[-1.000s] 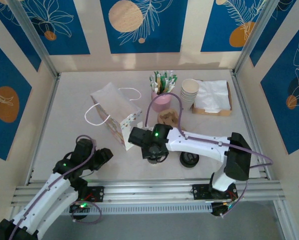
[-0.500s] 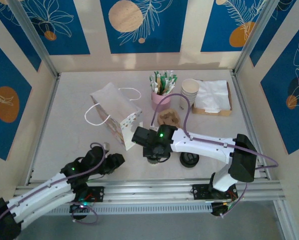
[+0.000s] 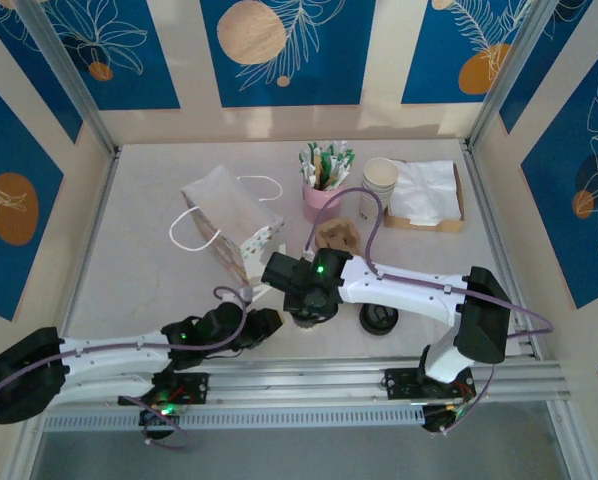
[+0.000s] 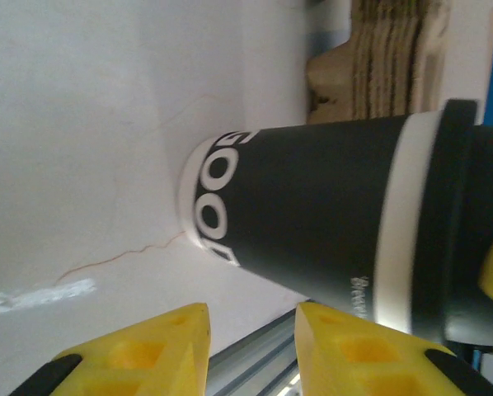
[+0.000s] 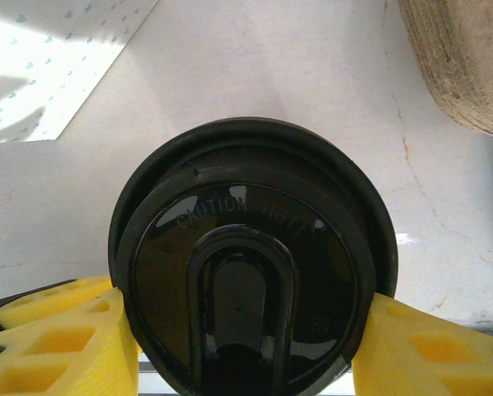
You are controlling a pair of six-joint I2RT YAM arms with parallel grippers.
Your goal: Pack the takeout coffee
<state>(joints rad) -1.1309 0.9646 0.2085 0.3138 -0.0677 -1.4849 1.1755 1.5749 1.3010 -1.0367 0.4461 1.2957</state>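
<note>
While the takeout coffee (image 5: 246,247) is held upright on the table (image 3: 139,260), just off the near right corner of the paper bag (image 3: 229,222), its black lid is pinched from both sides by the fingers (image 5: 57,330) of the right gripper (image 5: 246,342) — a grip unchanged over the last second. The left gripper (image 3: 266,325) has been swung in from the bag's near left to a spot just below that same corner, close beside the coffee. Its fingers (image 4: 139,355) have been drawn together — nothing is caught between them. A cardboard tray stack (image 3: 337,236) lies to the right of the bag.
</note>
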